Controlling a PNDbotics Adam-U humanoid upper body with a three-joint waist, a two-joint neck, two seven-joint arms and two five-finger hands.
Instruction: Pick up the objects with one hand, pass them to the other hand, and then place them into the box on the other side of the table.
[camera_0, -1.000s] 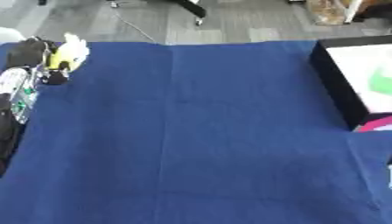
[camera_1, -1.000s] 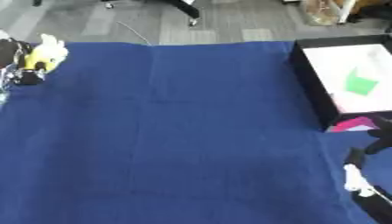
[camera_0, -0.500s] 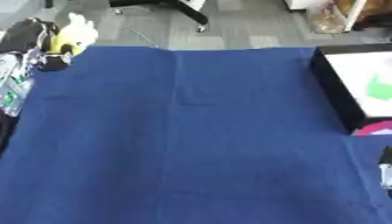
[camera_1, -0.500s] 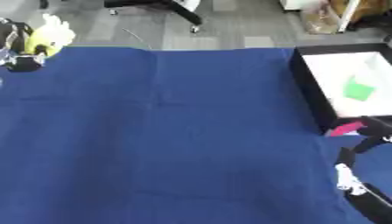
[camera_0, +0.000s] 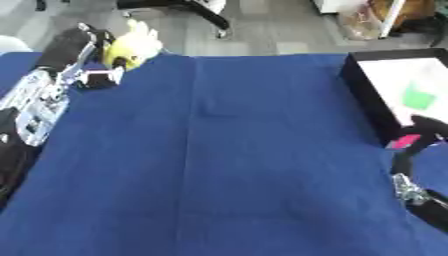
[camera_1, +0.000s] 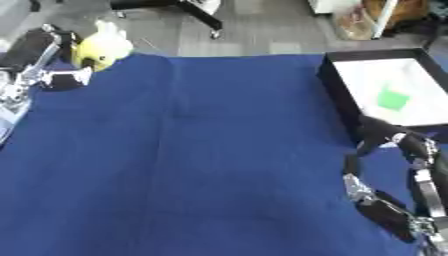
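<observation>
The left hand (camera_0: 83, 50) is at the far left corner of the table, its fingers curled round a yellow toy (camera_0: 133, 48), which it holds above the edge of the blue cloth (camera_0: 219, 150). The toy looks soft and pale yellow, with a point sticking up at its top. The left arm runs down the view's left side, silver and black.

The right hand (camera_1: 385, 137) is at the near right, just beside the near corner of the box (camera_1: 337, 85). Its fingers are relaxed and hold nothing; the black and silver arm leads off to the lower right corner.

The box is black with a white floor, and a green piece (camera_1: 393, 99) lies inside. Something pink (camera_0: 404, 140) shows at the box's near corner, behind the right hand.
</observation>
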